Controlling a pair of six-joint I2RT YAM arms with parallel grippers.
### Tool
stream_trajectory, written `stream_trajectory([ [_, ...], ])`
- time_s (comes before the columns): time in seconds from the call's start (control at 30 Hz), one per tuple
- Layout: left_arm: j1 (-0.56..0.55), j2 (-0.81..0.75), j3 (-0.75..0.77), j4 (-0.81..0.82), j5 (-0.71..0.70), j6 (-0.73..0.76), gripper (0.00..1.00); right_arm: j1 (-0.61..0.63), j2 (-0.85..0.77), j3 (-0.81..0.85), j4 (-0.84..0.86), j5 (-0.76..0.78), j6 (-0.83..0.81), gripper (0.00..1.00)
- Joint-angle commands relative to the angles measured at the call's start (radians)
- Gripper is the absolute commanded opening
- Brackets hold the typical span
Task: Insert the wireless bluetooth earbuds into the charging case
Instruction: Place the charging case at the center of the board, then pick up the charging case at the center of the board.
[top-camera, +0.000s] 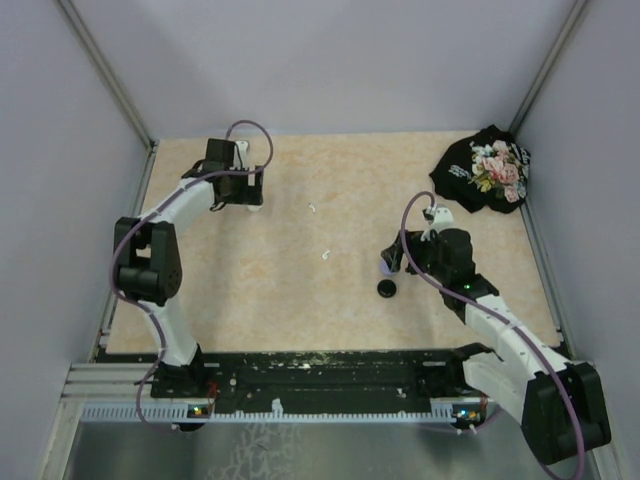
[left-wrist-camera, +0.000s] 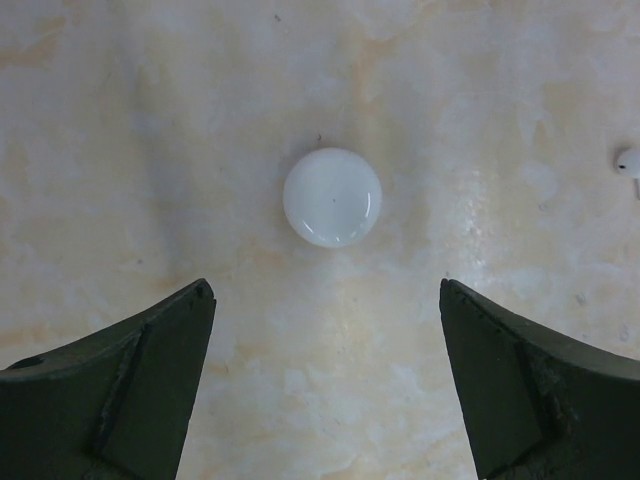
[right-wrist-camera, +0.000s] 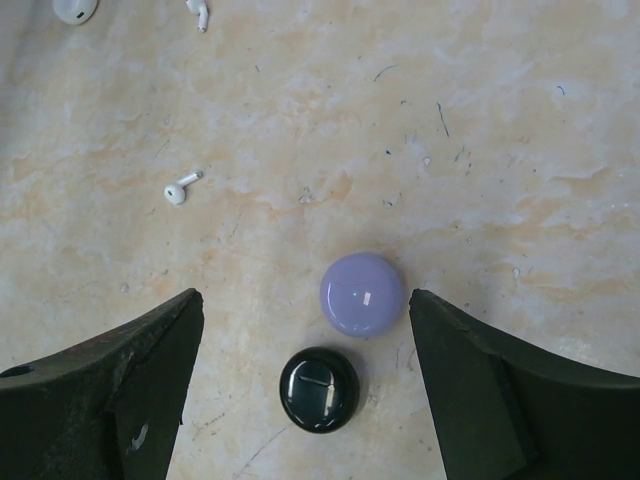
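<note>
White earbud (right-wrist-camera: 181, 188) ahead-left of right gripper (right-wrist-camera: 305, 300), apart

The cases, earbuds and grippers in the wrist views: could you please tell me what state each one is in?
white case: closed, flat on the table
lavender case: closed, flat on the table
black case: closed, beside the lavender case
nearer white earbud: loose, outside any case
farther white earbud: loose, outside any case
left gripper: open, empty
right gripper: open, empty
</note>
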Motion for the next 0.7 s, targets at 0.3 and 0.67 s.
stream_trajectory([
  [0.3,-0.028,0.251,0.203,-0.025,-0.042,0.052,0.85,0.007,0.000,-0.010,0.084,-0.053,-0.022,0.83],
  [0.67,-0.057,0.322,0.226,-0.044,-0.096,0.081,0.72,0.007,0.013,0.001,0.079,-0.068,-0.029,0.83],
])
